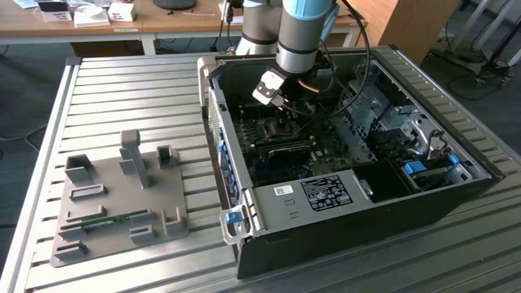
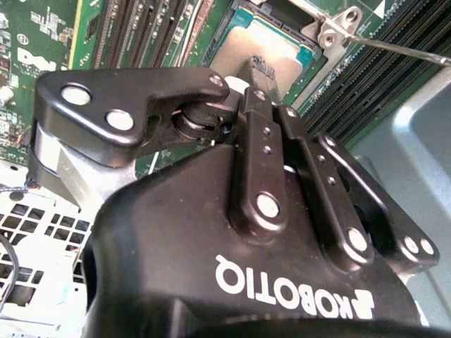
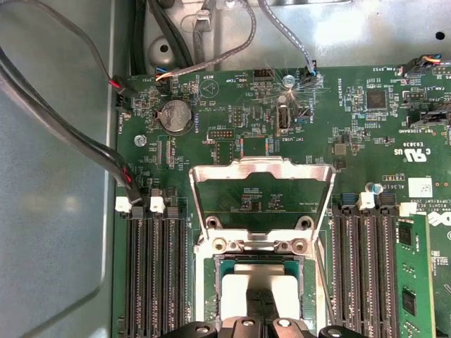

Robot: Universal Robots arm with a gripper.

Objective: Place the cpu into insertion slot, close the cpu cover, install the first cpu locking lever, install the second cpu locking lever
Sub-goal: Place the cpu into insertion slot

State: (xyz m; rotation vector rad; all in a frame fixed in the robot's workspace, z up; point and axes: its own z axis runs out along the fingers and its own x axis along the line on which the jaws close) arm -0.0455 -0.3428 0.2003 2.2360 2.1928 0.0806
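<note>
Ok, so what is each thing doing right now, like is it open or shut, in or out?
computer case: side open.
cpu cover: flipped open, swung back from the slot.
cpu: lying in the insertion slot.
hand: shut, tip on the cpu or just above it.
locking lever: loose, not clipped down.

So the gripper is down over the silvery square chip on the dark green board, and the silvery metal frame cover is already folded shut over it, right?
Not shut. The first wrist view shows the silvery metal frame cover open, swung back off the silvery square chip. The gripper is indeed down over that chip on the dark green board.
</note>
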